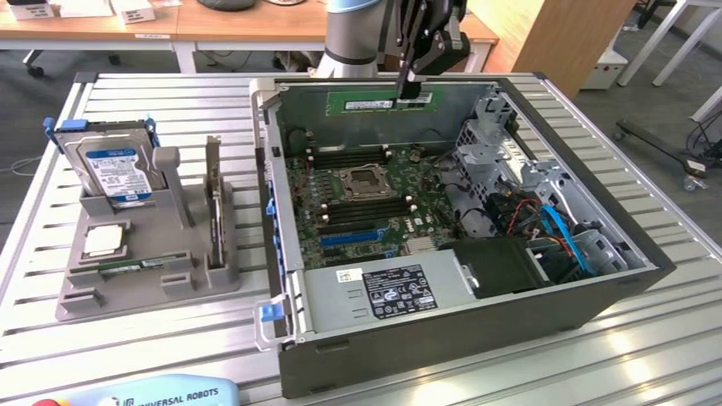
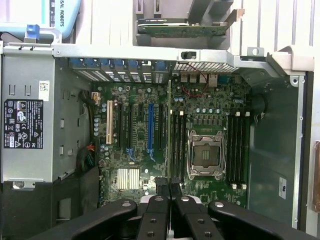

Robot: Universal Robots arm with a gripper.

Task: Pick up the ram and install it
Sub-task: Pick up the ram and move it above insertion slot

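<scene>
You've got the open grey metal PC case w/ green motherboard inside. The long green ram stick hangs level by the case's far wall, clamped in the black gripper, whose fingers cover a part between its middle and one end. Wrist cam: ram stick is edge-on, chips unreadable.

The ram, a long, narrow green circuit-board stick with dark chips and a white label, hangs level on its long edge. The gripper pinches it between its middle and one end, above the motherboard of the open computer case.
</scene>
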